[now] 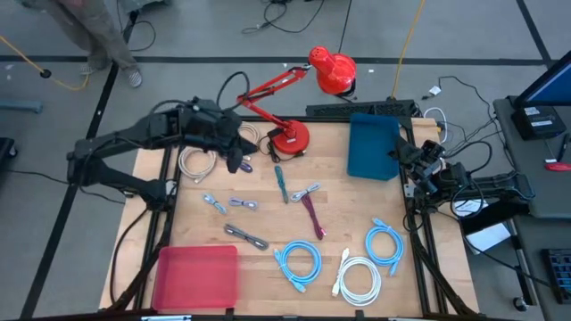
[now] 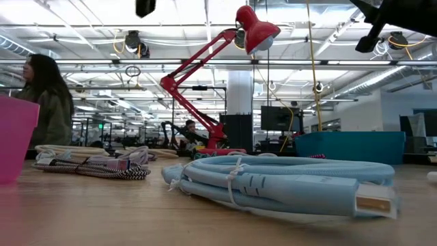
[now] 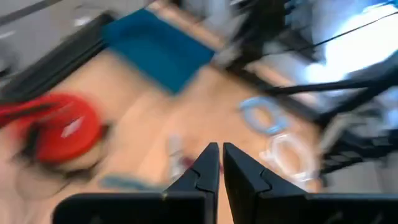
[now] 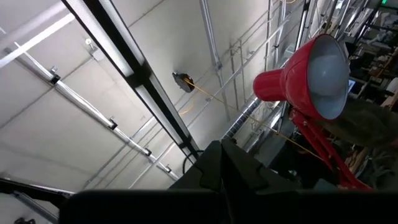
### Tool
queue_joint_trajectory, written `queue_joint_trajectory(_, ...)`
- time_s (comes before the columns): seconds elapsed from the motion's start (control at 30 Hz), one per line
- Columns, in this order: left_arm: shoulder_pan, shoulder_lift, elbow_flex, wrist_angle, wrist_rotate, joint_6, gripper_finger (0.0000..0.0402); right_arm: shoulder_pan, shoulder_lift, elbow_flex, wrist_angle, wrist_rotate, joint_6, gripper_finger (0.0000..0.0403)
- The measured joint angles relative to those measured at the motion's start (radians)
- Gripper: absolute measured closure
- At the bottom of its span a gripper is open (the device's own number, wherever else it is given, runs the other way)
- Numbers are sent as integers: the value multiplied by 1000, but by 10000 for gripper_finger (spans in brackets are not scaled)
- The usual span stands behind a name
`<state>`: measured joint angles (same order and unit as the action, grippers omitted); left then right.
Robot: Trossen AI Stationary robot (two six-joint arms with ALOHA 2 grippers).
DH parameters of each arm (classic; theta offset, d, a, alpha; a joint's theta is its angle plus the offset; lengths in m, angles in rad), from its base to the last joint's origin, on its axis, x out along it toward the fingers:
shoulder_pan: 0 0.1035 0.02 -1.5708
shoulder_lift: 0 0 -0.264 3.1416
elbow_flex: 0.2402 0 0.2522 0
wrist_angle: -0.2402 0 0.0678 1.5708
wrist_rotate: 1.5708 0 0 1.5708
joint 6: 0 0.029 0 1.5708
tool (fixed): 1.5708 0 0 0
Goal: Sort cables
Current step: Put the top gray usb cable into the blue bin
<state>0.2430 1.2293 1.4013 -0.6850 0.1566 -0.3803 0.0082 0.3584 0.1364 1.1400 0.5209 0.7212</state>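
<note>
High view: the left hand [image 1: 239, 160] hangs over the far-left part of the worktop [image 1: 268, 209], just beside the beige coiled cable [image 1: 195, 162] and near the red lamp base [image 1: 290, 137]. The right hand [image 1: 412, 153] waits at the right edge, beside the teal bin [image 1: 373, 145]. 2 light-blue coils [image 1: 298, 264] [image 1: 384, 242] and 1 white coil [image 1: 359, 278] lie along the near edge. Short bundles lie mid-worktop: teal [image 1: 280, 183], maroon [image 1: 313, 217], and several greyish or purplish ones [image 1: 244, 204]. A pink bin [image 1: 196, 275] stands at the near-left corner.

Low view: a light-blue coil [image 2: 273, 179] fills the foreground, tied with a thin wrap and ending in a moulded plug. Striped braided bundles [image 2: 95, 166] lie farther back on the left. A person sits in the room beyond.

Left wrist view: the left hand's fingers [image 3: 202, 171] are nearly pressed together with nothing between them. Beyond them, blurred, are the lamp base, the teal bin, a light-blue coil and the white coil.

Right wrist view: the right hand points up at the ceiling and the lamp head [image 4: 314, 74]; it is closed.

Handling judgement: the cables appear light, soft and springy. Large coils will likely sag if pinched on 1 strand; take hold at the tie wrap, across several strands. Short bundles are best taken at mid-length.
</note>
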Motion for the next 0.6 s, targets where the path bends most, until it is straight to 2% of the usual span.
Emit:
queue_joint_trajectory(0.03, -1, 0, 0, -30, -23, -21, 376, 0, 0, 0, 0, -1, 2, 403)
queue_joint_trajectory(0.07, 0, -3, 0, -100, -89, -55, 376, 0, 0, 0, 0, -3, 9, 403)
queue_joint_trajectory(0.13, 4, -23, -3, -300, -311, -172, 376, 0, 0, 0, 0, -28, 27, 403)
queue_joint_trajectory(0.2, 11, -34, -3, -538, -554, -422, 376, 0, 0, 0, 0, -68, 27, 403)
queue_joint_trajectory(0.23, 21, -36, -2, -651, -633, -567, 376, 0, 0, 0, 1, -86, 30, 403)
queue_joint_trajectory(0.3, 39, -39, -4, -795, -712, -762, 376, 0, 0, 0, 2, -110, 60, 403)
queue_joint_trajectory(0.37, 62, -42, -25, -828, -721, -845, 376, 0, 0, 0, 2, -132, 87, 403)
queue_joint_trajectory(0.43, 113, -41, -87, -776, -659, -853, 376, 0, 0, 0, -1, -133, 89, 403)
queue_joint_trajectory(0.6, 214, -37, -397, -433, -441, -843, 376, -1, 0, 0, -3, -132, 72, 403)
